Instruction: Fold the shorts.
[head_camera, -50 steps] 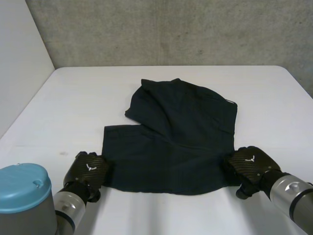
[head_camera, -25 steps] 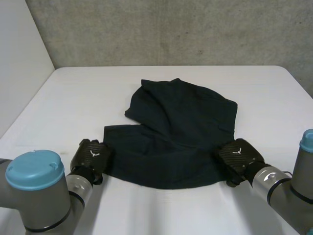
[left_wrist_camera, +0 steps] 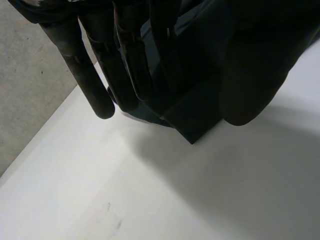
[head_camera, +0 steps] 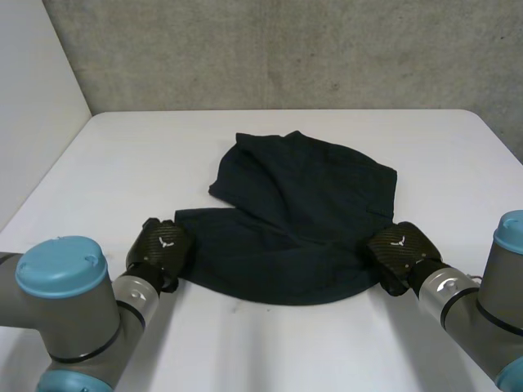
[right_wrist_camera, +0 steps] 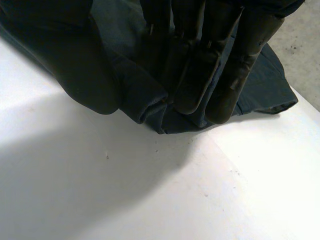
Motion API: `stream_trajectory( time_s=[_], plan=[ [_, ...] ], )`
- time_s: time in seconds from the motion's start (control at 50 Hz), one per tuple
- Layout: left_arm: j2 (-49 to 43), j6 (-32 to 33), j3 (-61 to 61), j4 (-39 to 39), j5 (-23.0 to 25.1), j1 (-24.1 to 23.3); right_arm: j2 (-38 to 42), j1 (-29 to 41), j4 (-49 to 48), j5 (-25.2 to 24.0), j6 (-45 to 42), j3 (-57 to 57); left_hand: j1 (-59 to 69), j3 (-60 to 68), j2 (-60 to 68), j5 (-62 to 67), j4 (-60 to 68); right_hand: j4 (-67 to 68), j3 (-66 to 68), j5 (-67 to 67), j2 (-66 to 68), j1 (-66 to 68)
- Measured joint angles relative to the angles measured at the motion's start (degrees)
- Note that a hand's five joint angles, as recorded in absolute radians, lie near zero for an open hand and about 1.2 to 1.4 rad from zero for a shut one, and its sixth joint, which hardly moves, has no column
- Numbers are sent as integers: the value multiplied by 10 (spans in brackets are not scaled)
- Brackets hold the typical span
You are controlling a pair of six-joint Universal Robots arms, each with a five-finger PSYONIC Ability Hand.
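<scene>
Two pinches to mind: left hand (head_camera: 161, 249) with straight fingers and thumb closed on the near left corner of the shorts (head_camera: 302, 220), right hand (head_camera: 396, 253) likewise clamped on the bunched near right corner. Dark shorts spread mid-way across the white table (head_camera: 122, 163), far part rumpled and doubled over itself, both near corners seemingly just off the surface. Most likely the start of carrying the near edge over toward the far edge. Raise both corners level and together, to hold the near edge taut between the hands with no sag in the middle. Travel far enough to lay edge on edge, then lower flat before letting go. Watch the right corner: thick wad of cloth in that grip, likely to slip or unroll unevenly.
</scene>
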Motion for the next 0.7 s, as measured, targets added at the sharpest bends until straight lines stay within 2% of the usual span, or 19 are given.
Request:
stream_trajectory(
  time_s=[0.2, 0.44, 0.52, 0.56, 0.7],
  plan=[
    [-24, 0, 24, -1, 15, 28, -8, -1, 4, 1, 16, 2, 16, 17, 16, 13, 15, 0, 0, 0, 0, 0],
    [-47, 1, 47, -1, 17, 29, -10, 0, 5, 0, 32, 2, 24, 28, 28, 25, 26, 0, 0, 0, 0, 0],
    [-48, 1, 49, -2, 28, 28, -10, 2, 4, 0, 32, 2, 189, 183, 190, 177, 183, 0, 0, 0, 0, 0],
    [-47, 1, 49, -4, 36, 28, -10, 3, 4, 0, 32, 2, 202, 234, 236, 215, 235, 0, 0, 0, 0, 0],
    [-20, 0, 42, -16, 53, 27, -12, 4, 6, 2, 30, 0, 202, 245, 247, 218, 250, 0, 0, 7, 0, 0]
  ],
)
